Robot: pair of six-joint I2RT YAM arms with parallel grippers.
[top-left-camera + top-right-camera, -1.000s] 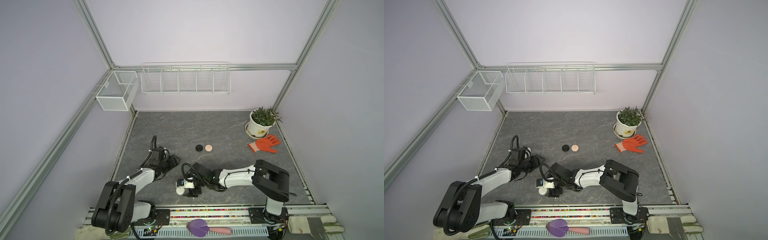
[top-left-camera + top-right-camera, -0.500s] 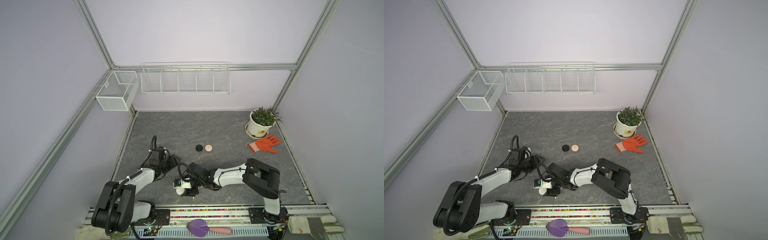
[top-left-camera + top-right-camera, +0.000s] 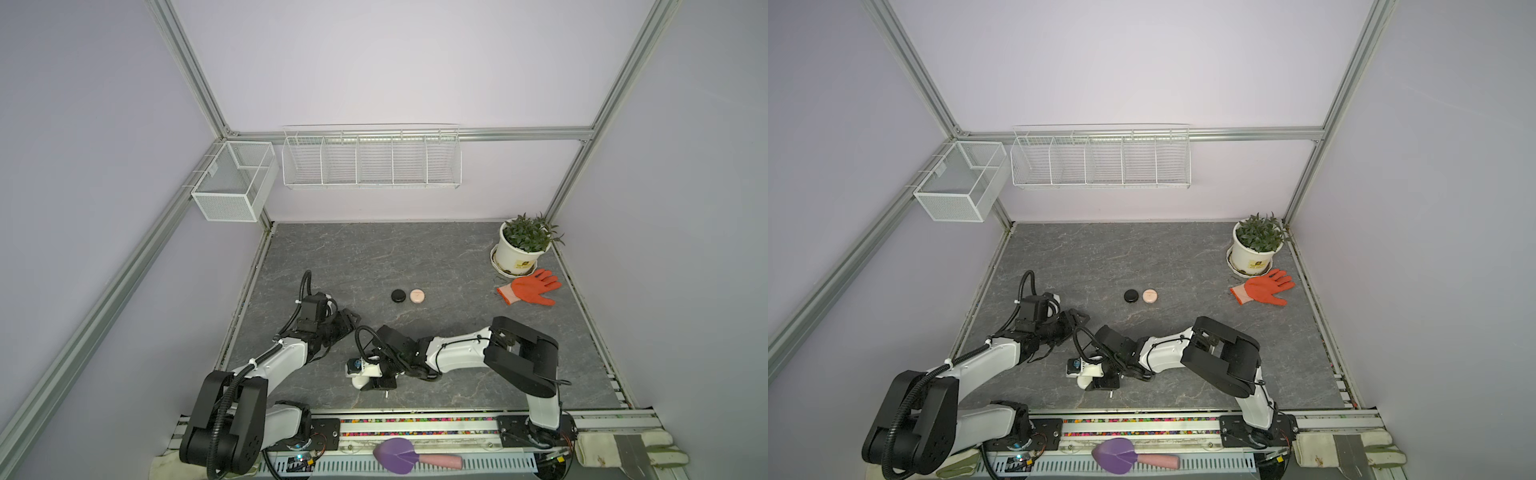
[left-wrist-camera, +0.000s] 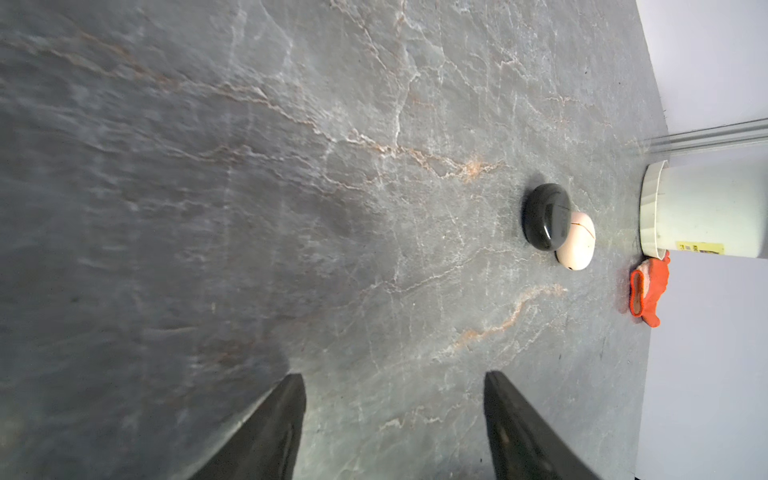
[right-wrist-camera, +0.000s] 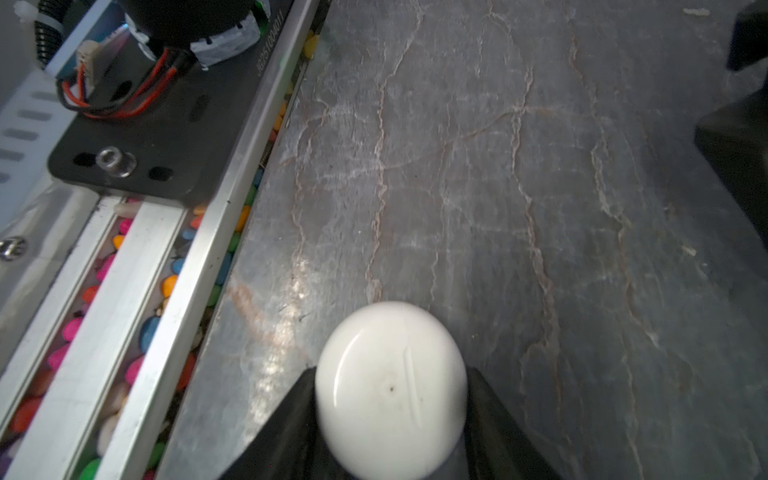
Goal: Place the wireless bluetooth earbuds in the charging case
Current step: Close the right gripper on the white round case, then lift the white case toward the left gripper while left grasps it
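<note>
your right gripper [image 5: 390, 372] had both fingers pressed against the sides of the white charging case [image 5: 386, 399] - closed only as far as the case allowed, gripping it at the table's [image 3: 415, 257] 6 o'clock, near the front rail. your left gripper [image 4: 394, 376] stood open and empty at about 8 o'clock. the black case [image 3: 398, 295] sat mid-table, lid shut - the pink case [image 3: 417, 296] just beside it at its 3 o'clock.

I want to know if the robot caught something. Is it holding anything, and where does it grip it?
Yes: the right jaws pinch the white case by its two opposite sides. The left jaws are open and hold nothing.
</note>
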